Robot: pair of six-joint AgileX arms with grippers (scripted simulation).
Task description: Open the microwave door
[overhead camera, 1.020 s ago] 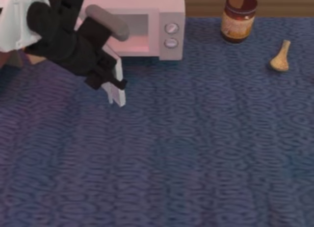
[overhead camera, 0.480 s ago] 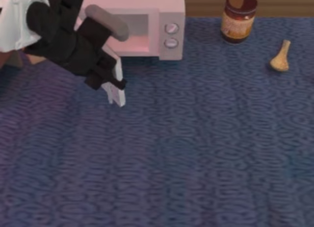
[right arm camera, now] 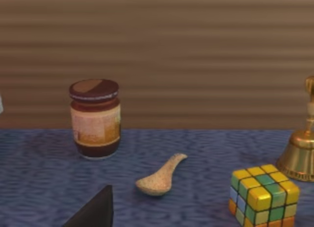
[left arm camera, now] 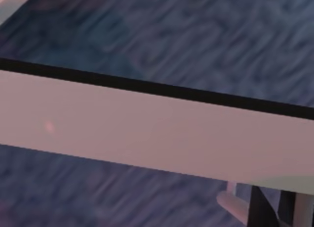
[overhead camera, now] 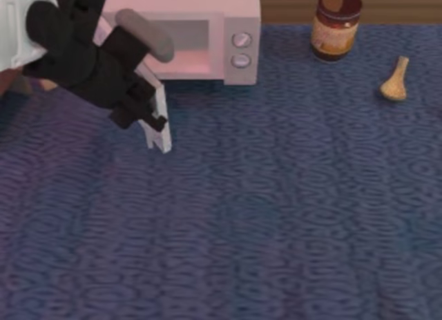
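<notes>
Top view inspection: the microwave (overhead camera: 207, 30) is found at the far edge of the table (overhead camera: 276, 216), left of centre, with its cavity exposed and its two knobs on the right-hand panel. The microwave door (overhead camera: 159, 119) is seen swung out toward the near side, edge-on from above, as a narrow white slab hinged at the appliance's left. The left gripper (overhead camera: 153, 119) is located at the door's free outer edge, on the door's left side and touching it; the dark wrist body reaches in from the upper left corner. The fingers appear closed upon the door handle (the contact itself is partly masked by the wrist).

In the left wrist view the door (left arm camera: 157, 134) is recorded as a broad pale band with a dark upper border, lying across the frame just beside the camera, with blue table cloth (left arm camera: 196, 36) behind it.

The right gripper is not seen from above; only a dark corner of it (right arm camera: 95, 212) is caught in the right wrist view, so its opening cannot be judged. Noted ahead of it: a jar (right arm camera: 94, 118), a spoon (right arm camera: 159, 177), a colour cube (right arm camera: 262, 195) and a brass bell (right arm camera: 301, 148).
</notes>
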